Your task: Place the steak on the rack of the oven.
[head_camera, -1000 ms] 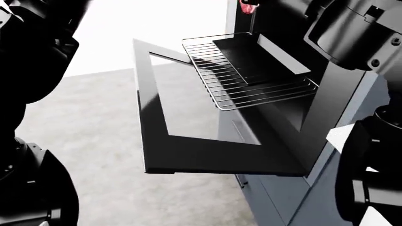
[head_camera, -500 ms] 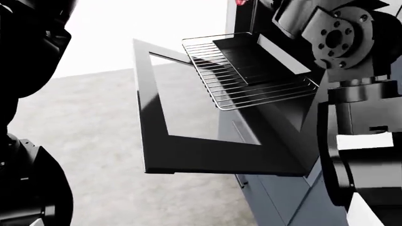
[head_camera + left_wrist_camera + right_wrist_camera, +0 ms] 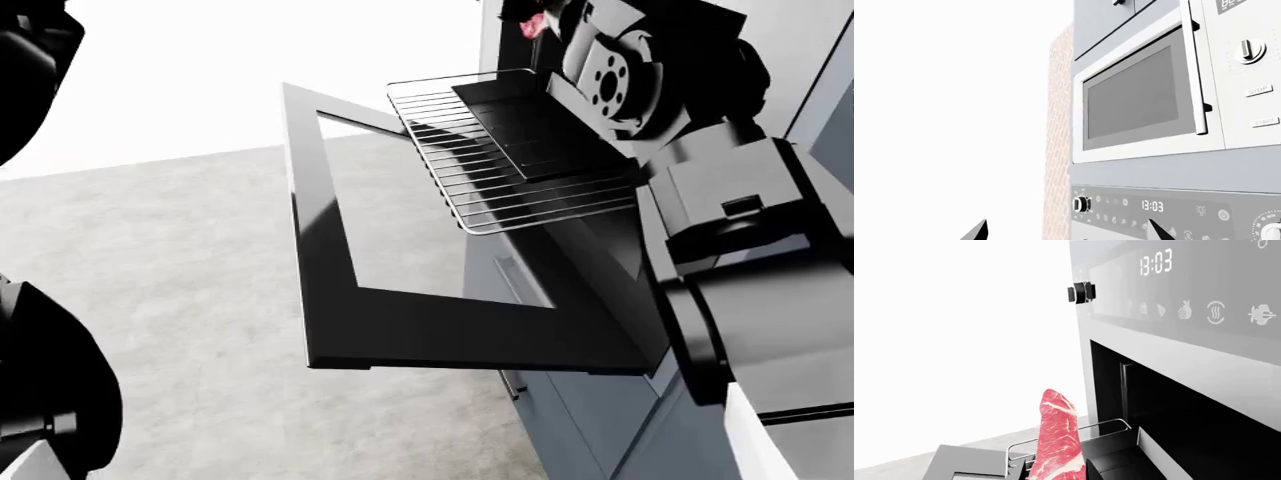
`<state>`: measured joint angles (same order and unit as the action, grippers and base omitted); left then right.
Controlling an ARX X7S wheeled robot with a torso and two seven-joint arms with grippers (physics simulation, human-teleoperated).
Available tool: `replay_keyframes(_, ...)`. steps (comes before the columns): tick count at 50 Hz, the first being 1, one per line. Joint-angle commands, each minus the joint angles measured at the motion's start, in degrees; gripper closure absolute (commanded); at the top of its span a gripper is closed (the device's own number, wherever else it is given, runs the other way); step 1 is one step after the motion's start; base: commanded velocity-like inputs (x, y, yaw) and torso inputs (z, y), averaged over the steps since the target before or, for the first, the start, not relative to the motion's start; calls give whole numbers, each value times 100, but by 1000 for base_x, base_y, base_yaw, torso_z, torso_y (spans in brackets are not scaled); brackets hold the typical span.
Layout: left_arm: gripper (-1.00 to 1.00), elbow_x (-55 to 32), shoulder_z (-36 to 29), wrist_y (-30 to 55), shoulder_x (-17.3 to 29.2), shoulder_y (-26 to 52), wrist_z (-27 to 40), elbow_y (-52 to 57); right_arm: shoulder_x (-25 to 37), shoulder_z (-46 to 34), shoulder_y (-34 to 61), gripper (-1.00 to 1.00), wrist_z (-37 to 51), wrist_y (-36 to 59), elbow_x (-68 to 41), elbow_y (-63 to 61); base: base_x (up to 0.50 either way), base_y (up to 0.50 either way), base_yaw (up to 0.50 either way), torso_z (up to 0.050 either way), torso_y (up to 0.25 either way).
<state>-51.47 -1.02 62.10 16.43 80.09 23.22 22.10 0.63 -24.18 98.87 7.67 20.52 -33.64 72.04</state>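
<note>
Pink-red marbled steak (image 3: 1057,440), clamped in my right gripper (image 3: 541,22), risked slipping beside the silver wire rack (image 3: 534,190) if released early.

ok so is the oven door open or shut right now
Open. In the head view the oven door is dropped flat, and the rack sticks out over it with a black tray on top.

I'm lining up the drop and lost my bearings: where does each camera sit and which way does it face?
Head: high, looking down at the open oven door and rack; right arm fills its right side.
Left wrist: on the left arm, aimed up at the microwave and clock; fingertips show.
Right wrist: behind the right gripper, facing the oven mouth, steak in front.
Both wrist views share the clock; head and right wrist share steak and rack.
</note>
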Motion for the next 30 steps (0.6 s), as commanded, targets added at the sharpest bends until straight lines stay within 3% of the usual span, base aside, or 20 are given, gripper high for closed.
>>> replay_keyframes(1,-100,0,-28,154,150,301,144,30,-62,-237,-82,100,225,-211,347,295,0,0,0,0,0)
replay_keyframes(12,-100,119,-100,-73,232,293,-25,-105,-62,-174,-227,100,379,-272,645,295,15,53,0,0,1)
replay_keyframes(30,-100,241,-140,-231,378,294,-55,-108,-62,-730,-319,100,438,-311,206,295,86,300,0,0,1)
